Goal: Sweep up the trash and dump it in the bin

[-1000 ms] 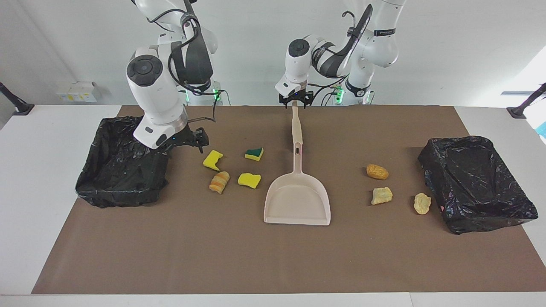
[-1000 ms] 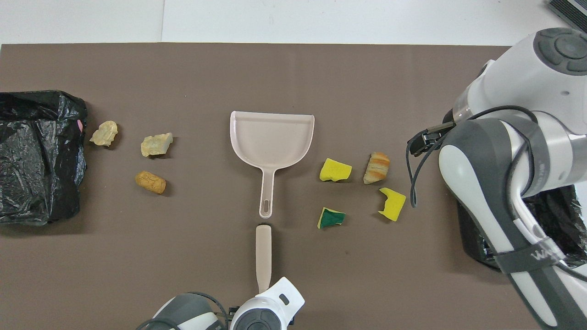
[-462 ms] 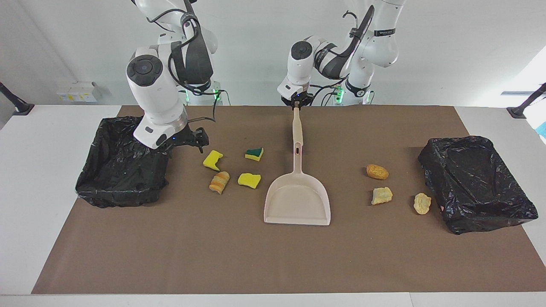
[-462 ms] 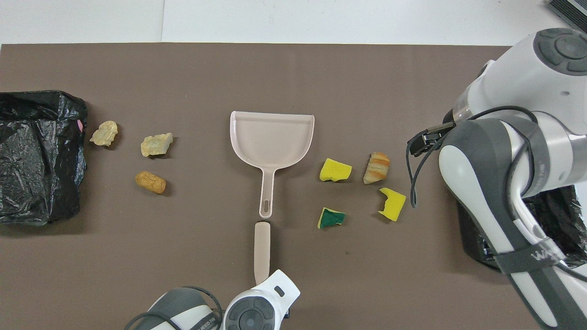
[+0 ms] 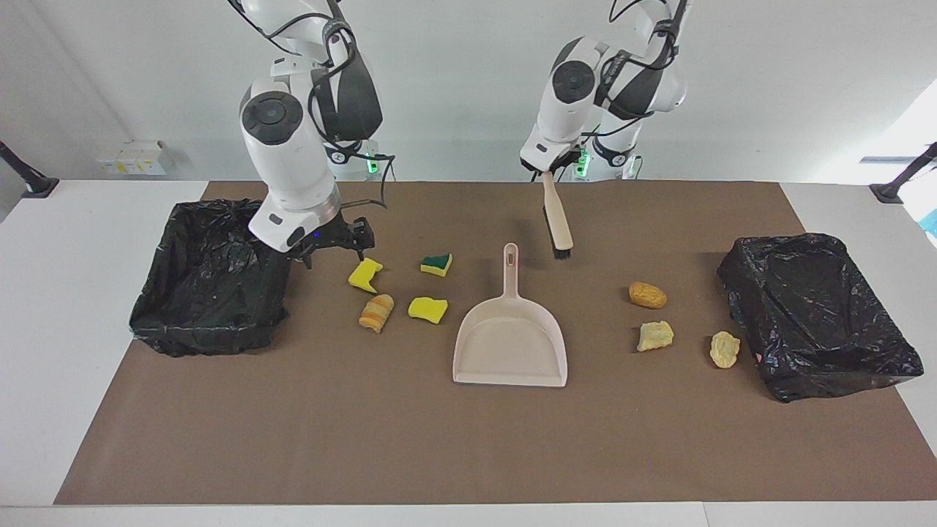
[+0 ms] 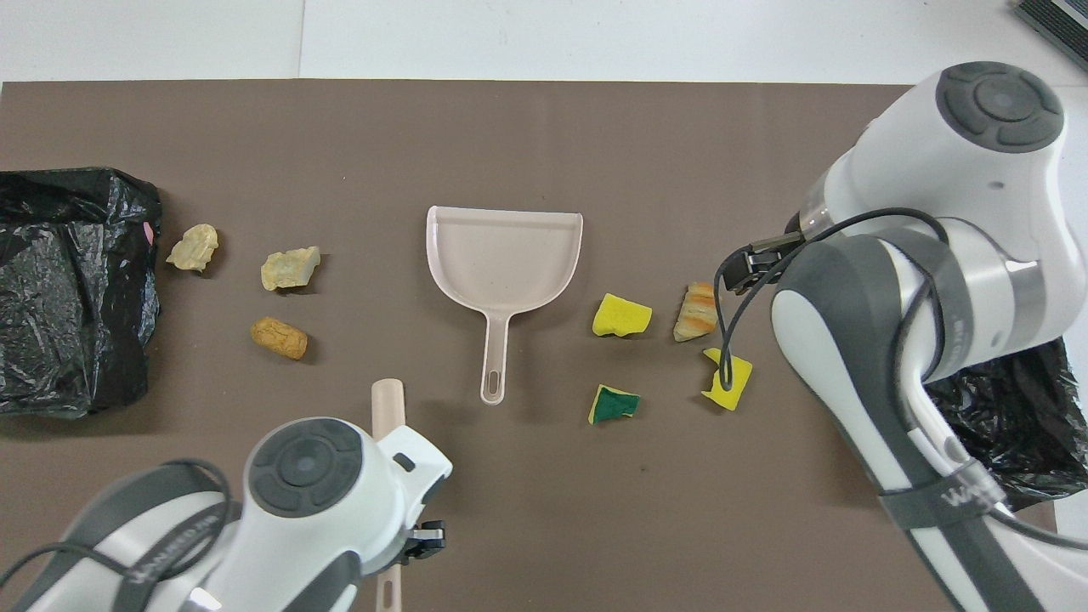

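Facing view shows seven trash scraps on the brown surface (image 5: pixel 366 439): four at centre-left (image 5: pixel 410 289), three at centre-right (image 5: pixel 670 326), flanking one dustpan (image 5: pixel 510 344), with two black bins (image 5: pixel 208 282) at the edges. Upper centre, the left gripper (image 5: pixel 545 170) clamps one brush (image 5: pixel 556 216) in the air. The right gripper (image 5: pixel 333 245), fingers spread, hovers at centre-left.

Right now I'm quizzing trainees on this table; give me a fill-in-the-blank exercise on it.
1. The left end effector holds the ____.
2. The dustpan contains ____ trash.
3. The number of tan lumps near one black bin is ____.
4. The right end effector is over the mat beside the ____ scrap.

Missing: brush; no; three; bread
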`<action>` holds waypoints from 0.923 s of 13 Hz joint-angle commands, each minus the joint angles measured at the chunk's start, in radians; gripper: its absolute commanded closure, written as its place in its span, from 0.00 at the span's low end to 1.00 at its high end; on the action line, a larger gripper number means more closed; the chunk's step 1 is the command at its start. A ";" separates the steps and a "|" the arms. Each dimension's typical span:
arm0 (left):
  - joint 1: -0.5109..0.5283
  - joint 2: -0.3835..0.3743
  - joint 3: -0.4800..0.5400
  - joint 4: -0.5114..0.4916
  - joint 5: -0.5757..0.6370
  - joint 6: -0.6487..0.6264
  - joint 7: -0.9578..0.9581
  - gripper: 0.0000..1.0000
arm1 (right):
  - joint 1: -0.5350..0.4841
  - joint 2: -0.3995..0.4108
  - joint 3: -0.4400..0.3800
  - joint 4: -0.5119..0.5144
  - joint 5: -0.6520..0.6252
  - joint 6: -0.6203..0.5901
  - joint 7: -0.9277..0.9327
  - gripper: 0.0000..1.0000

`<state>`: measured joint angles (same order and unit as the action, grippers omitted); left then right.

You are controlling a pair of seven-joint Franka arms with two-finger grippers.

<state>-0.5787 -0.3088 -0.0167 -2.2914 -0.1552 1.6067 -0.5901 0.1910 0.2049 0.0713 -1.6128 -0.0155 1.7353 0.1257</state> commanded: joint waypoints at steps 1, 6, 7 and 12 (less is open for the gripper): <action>0.147 0.002 -0.005 0.055 0.097 -0.099 0.122 1.00 | 0.065 -0.010 0.001 -0.030 0.054 0.064 0.121 0.00; 0.443 0.242 -0.003 0.329 0.230 -0.096 0.274 1.00 | 0.226 0.050 0.001 -0.030 0.074 0.209 0.398 0.00; 0.451 0.308 -0.003 0.377 0.259 -0.091 0.274 1.00 | 0.252 0.063 0.001 -0.030 0.074 0.236 0.443 0.00; 0.494 0.479 -0.003 0.454 0.335 -0.018 0.274 1.00 | 0.372 0.146 0.001 -0.029 0.052 0.354 0.612 0.00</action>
<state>-0.1060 0.1309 -0.0058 -1.8768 0.1551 1.5783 -0.3116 0.5383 0.3251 0.0752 -1.6413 0.0386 2.0456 0.6800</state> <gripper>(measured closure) 0.740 0.000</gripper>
